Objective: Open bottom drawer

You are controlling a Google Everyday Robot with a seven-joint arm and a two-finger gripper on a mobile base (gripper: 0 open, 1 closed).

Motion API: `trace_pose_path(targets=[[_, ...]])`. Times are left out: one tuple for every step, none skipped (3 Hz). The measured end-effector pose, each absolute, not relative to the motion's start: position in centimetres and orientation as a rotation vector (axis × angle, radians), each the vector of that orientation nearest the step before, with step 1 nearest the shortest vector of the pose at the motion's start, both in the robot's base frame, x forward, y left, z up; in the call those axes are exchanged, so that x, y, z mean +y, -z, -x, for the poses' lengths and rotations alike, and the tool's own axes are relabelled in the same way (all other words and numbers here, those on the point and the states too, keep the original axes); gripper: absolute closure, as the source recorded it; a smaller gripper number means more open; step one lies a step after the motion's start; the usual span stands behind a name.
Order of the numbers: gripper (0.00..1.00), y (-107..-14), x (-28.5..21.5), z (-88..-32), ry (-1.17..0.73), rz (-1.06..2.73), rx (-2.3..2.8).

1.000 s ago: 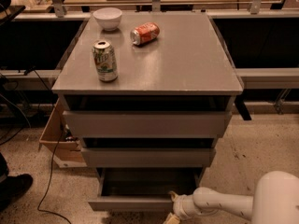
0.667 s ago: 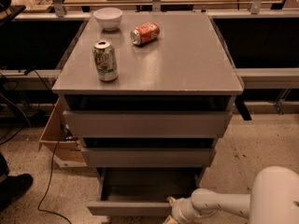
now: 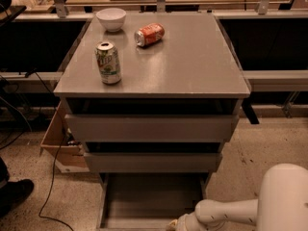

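Fingers (image 3: 174,224) at lower frame edge, grip impossible to tell, seemingly touching front of open bottom drawer (image 3: 151,196)

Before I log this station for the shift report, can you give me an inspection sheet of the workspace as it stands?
Surface: grey cabinet top, three things on its left half.
Job's things: bottom drawer pulled out, shallow tray showing, nothing seen inside.
Clutter: white bowl; red can on its side; green-and-white can upright.
Grippers: pincer at the bottom edge of view, at the bottom drawer's front, right of centre, on the white arm.
Cables: black cable trailing over the floor left of the cabinet.
Surroundings: cardboard box beside the cabinet's left side; dark shoe at the left edge.
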State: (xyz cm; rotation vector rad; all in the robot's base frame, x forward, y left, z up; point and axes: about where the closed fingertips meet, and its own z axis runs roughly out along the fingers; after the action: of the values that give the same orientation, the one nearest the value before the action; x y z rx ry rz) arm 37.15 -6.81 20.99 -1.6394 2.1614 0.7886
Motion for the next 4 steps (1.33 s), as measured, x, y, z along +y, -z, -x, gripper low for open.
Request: trace_pose_path(targets=[[0.08, -21.9, -6.7, -35.5, -0.816, 1.649, 2.176], [0.00, -22.9, -7.3, -34.8, -0.816, 1.623, 2.188], [0.00, -23.7, -8.4, -34.8, -0.788, 1.587, 2.201], [0.00, -24.7, -10.0, -35.7, -0.752, 1.539, 2.199]])
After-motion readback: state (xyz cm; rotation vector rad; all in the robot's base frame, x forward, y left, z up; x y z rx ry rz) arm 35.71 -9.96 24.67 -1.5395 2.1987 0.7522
